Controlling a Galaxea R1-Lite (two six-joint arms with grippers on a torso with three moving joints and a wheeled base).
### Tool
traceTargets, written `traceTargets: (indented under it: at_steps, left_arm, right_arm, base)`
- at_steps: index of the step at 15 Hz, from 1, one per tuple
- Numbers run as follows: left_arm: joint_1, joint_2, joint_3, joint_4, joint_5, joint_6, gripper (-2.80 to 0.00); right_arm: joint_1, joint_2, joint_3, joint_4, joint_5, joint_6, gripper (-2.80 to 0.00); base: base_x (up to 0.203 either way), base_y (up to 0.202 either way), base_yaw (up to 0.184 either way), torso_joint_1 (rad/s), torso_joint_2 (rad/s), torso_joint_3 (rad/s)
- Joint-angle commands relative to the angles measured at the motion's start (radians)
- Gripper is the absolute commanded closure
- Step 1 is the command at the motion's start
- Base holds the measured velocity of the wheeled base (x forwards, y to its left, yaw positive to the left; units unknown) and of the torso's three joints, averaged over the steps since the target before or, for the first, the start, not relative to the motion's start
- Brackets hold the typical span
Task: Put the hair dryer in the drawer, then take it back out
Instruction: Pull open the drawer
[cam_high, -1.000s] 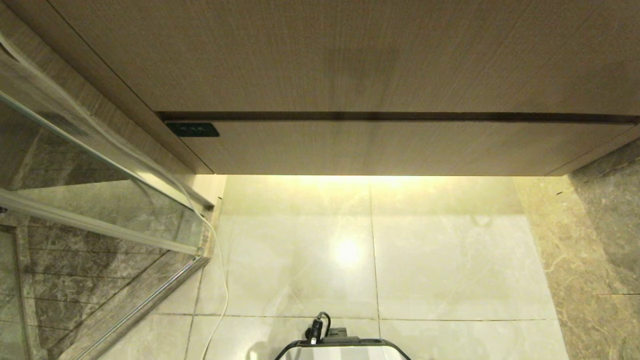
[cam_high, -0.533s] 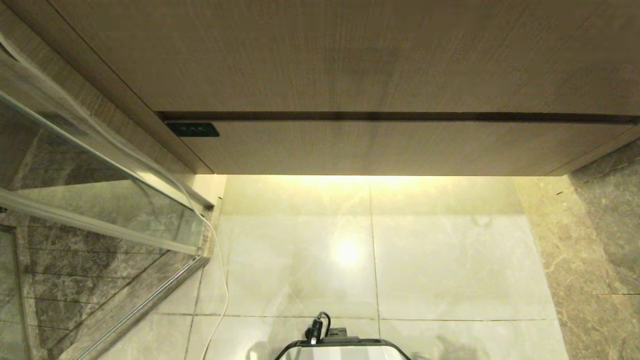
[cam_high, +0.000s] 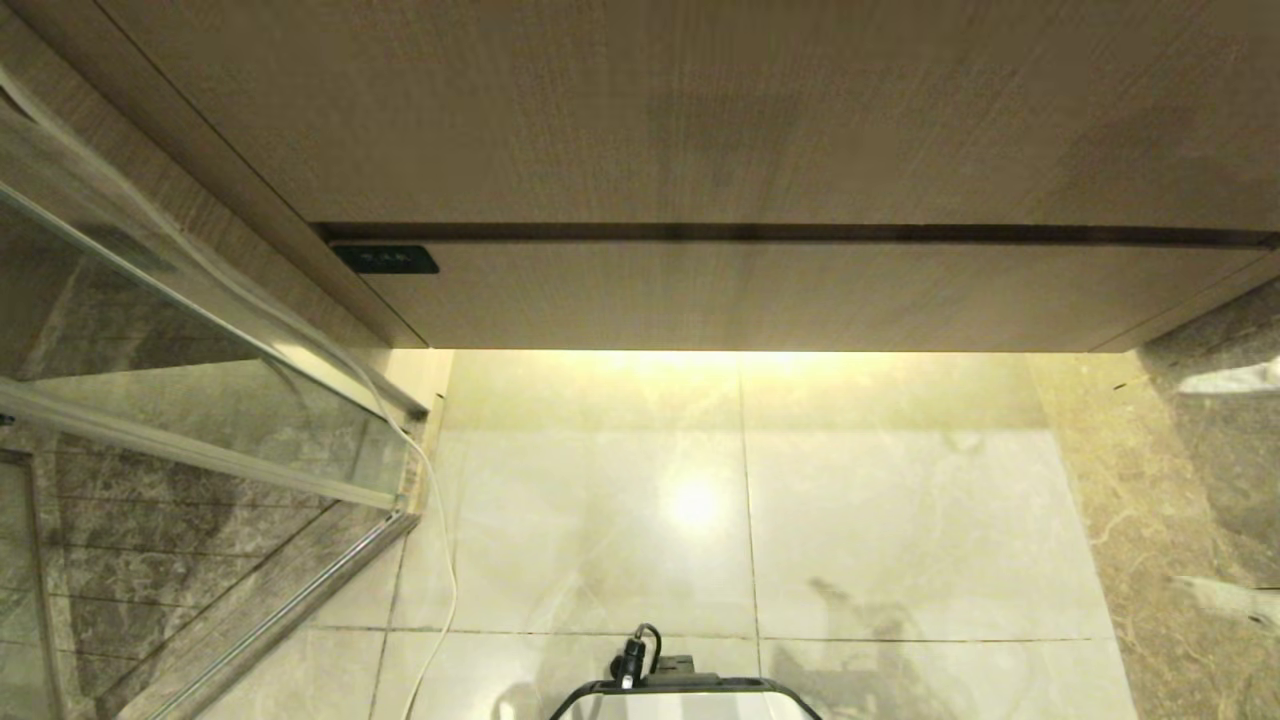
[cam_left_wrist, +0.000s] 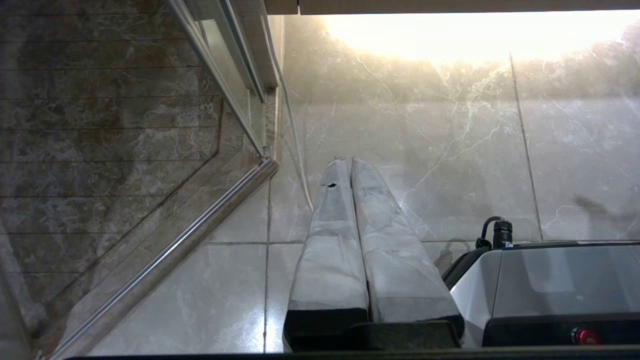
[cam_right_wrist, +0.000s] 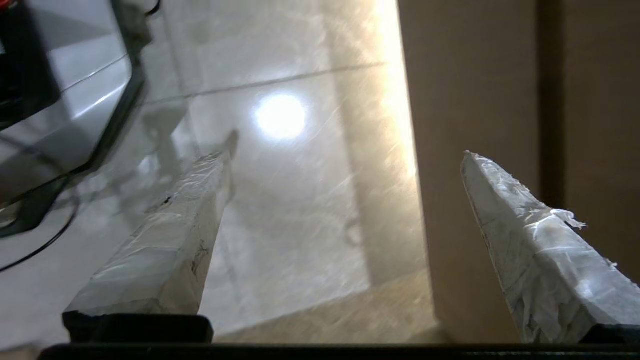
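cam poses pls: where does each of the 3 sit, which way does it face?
Head view: high on the robot, facing forward-down at the shut drawer and floor tiles; robot base shows.
Left wrist view: behind the shut left gripper, facing floor and glass door.
Right wrist view: behind the open right gripper, facing floor and cabinet.
All three share floor and base.

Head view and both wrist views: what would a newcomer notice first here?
First, the bright glow on the pale floor tiles just below the closed wooden drawer. Then the right claw, fingers wide apart and empty, near the cabinet. The left claw hangs shut beside a glass door, and no hair dryer shows.
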Motion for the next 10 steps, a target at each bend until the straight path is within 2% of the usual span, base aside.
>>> traceTargets:
  at_steps: [1,7,10]
  left_arm:
    - [0.001,0.0,0.0,0.0,0.0,0.0,0.0]
    - [0.001,0.0,0.001,0.0,0.0,0.0,0.0]
    - [0.001,0.0,0.0,0.0,0.0,0.0,0.0]
  right_arm:
    - [0.009,0.12,0.006,-0.141,0.005,-0.017,-2.8]
    - [0.009,0.328,0.039,-0.547,0.009,-0.043,-2.8]
    - [0.008,0.416,0.052,-0.632,0.011,-0.045,-2.8]
  base:
    - [0.0,0.0,0.0,0.0,0.0,0.0]
    - [0.0,0.0,0.0,0.0,0.0,0.0]
    - [0.0,0.0,0.0,0.0,0.0,0.0]
